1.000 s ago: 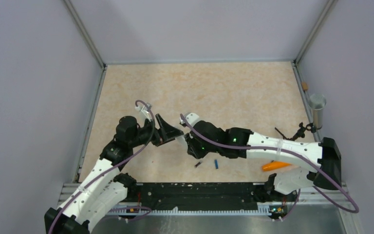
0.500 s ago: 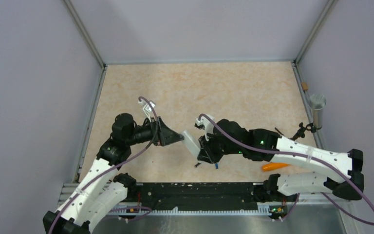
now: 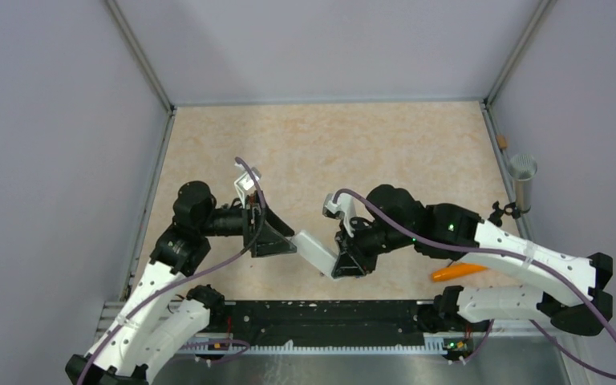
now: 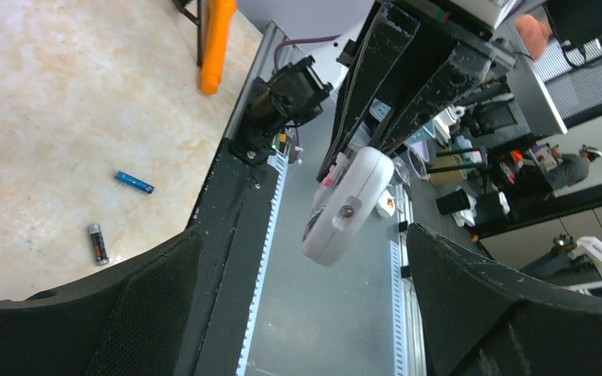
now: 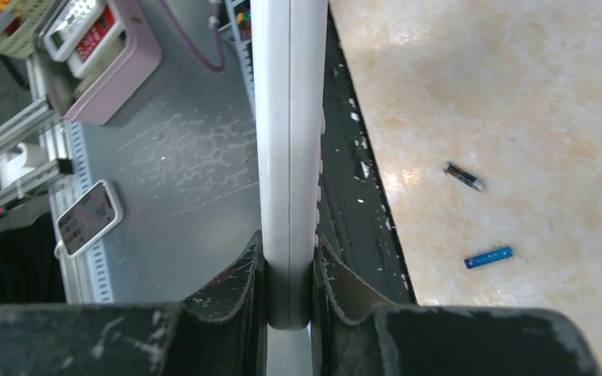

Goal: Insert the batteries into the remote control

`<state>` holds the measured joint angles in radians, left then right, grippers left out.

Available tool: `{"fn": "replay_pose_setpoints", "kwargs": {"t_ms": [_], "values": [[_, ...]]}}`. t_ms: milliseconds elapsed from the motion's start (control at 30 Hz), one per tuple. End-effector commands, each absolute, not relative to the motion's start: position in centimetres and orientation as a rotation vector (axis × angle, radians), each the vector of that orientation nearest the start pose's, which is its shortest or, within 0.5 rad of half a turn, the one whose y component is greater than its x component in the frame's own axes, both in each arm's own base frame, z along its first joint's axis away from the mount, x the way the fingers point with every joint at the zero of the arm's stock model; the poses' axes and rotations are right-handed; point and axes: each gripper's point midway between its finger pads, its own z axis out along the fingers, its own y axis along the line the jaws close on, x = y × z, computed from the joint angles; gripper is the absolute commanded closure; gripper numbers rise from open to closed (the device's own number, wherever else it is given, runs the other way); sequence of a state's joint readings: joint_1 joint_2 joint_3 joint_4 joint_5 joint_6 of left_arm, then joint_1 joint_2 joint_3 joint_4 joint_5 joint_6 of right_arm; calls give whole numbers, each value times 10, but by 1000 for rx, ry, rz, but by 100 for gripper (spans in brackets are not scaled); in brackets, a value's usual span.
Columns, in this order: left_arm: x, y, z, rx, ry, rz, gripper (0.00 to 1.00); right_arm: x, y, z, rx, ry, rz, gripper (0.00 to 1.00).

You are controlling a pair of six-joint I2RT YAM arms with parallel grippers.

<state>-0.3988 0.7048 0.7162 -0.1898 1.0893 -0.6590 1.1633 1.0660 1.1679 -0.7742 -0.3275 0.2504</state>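
Remote control (image 3: 314, 251) hangs off the table (image 5: 517, 94), pinched edgewise at one end by my right gripper (image 5: 288, 266), free end facing my wide-open left gripper (image 4: 306, 313); probably light, stiff, slick, so I'd grip long edges; blue battery (image 4: 134, 182) and black battery (image 4: 97, 244) lie loose.

Beige mottled tabletop (image 3: 329, 144), lilac walls (image 3: 48, 120) (metal corner posts (image 3: 139, 54)).
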Motion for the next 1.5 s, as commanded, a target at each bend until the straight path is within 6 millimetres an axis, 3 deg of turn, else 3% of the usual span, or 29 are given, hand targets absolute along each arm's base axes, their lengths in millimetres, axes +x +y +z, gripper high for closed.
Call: {"fn": "replay_pose_setpoints", "kwargs": {"t_ms": [0,333,633,867,1167,1367,1433,1467], "values": [[89,-225,312,816,1742,-1702,1,35,302,288,-1361,1965,1258,100],[69,-223,321,905,1655,-1701,3,37,314,304,-1398,1988,1350,100],[66,-221,326,923,1624,-1682,18,35,326,295,-1426,2048,1434,100],[68,-222,321,914,1637,-1669,40,38,329,297,-1419,2048,1462,100],[70,-223,322,906,1639,-1670,46,42,334,294,-1435,2069,1465,100],[67,-223,320,915,1642,-1685,66,46,336,296,-1427,2063,1472,100],[69,-224,319,906,1648,-1683,79,46,336,295,-1429,2067,1473,100],[70,-224,318,900,1651,-1682,92,47,336,295,-1431,2068,1470,100]]}}
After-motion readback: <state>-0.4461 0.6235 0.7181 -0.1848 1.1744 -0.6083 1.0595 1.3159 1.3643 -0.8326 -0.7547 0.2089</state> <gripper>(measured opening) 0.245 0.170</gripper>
